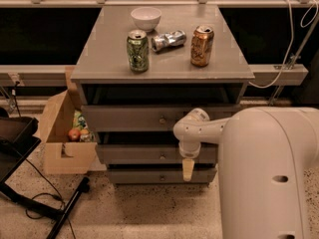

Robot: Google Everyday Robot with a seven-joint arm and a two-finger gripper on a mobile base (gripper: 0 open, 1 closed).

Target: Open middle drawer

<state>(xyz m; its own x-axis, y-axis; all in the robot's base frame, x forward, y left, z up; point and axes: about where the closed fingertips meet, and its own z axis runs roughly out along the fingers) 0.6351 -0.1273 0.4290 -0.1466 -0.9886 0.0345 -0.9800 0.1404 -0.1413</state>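
Note:
The grey cabinet has three flat grey drawers stacked in front. The middle drawer has a small round brass knob and its front sits close in, between the top drawer and the bottom drawer. My gripper hangs pointing down from the white wrist. It is in front of the right part of the middle drawer, just right of and slightly below the knob. It covers part of the middle and bottom drawer fronts.
On the cabinet top stand a green can, a crushed can, a brown can and a white bowl. A cardboard box with items stands left of the cabinet. A black stand and cable lie on the floor at left.

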